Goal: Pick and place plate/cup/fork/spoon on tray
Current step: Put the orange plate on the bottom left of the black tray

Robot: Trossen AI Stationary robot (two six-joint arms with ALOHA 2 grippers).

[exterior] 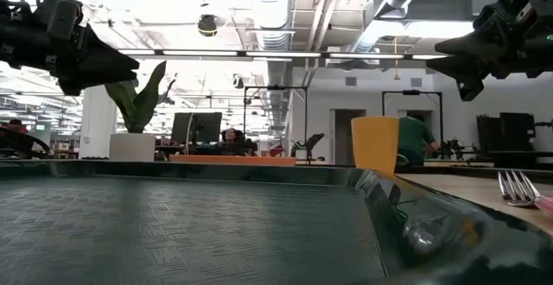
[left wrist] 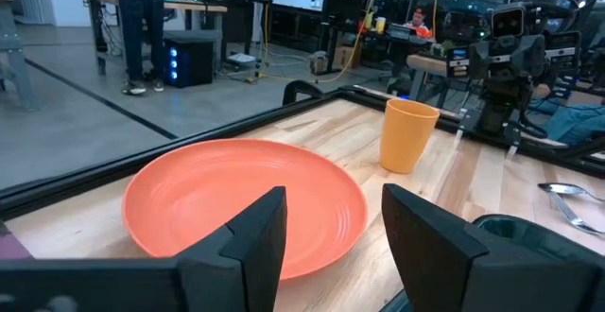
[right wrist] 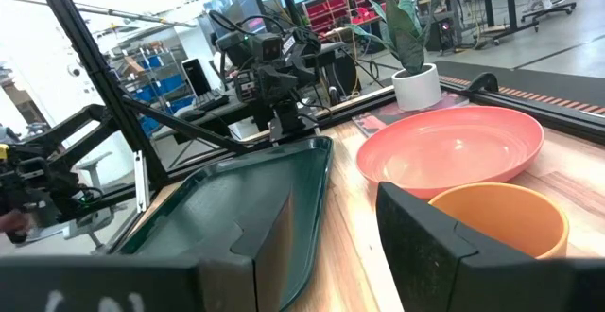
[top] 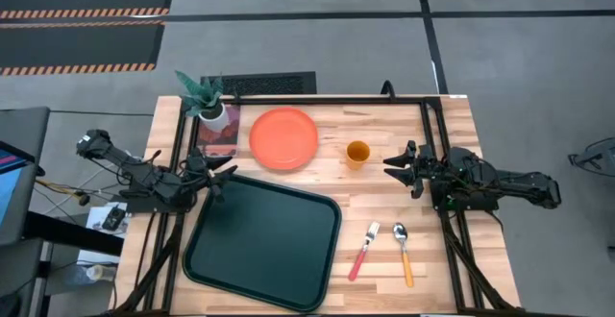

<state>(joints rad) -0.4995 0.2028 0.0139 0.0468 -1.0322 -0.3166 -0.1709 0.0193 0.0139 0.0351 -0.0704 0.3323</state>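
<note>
Both hands hang empty above the worktop [top: 452, 259] with fingers apart: the left hand [top: 223, 173] over the tray's [top: 264, 240] far left corner, facing the plate [top: 284, 138]; the right hand [top: 396, 167] just beside the cup [top: 357, 152], facing it. Plate and cup sit on bare wood beyond the tray, with the cup to the right of the plate and apart from it. Fork [top: 363, 251] and spoon [top: 404, 254] lie side by side right of the tray. A potted plant [top: 208, 100] stands left of the plate.
</note>
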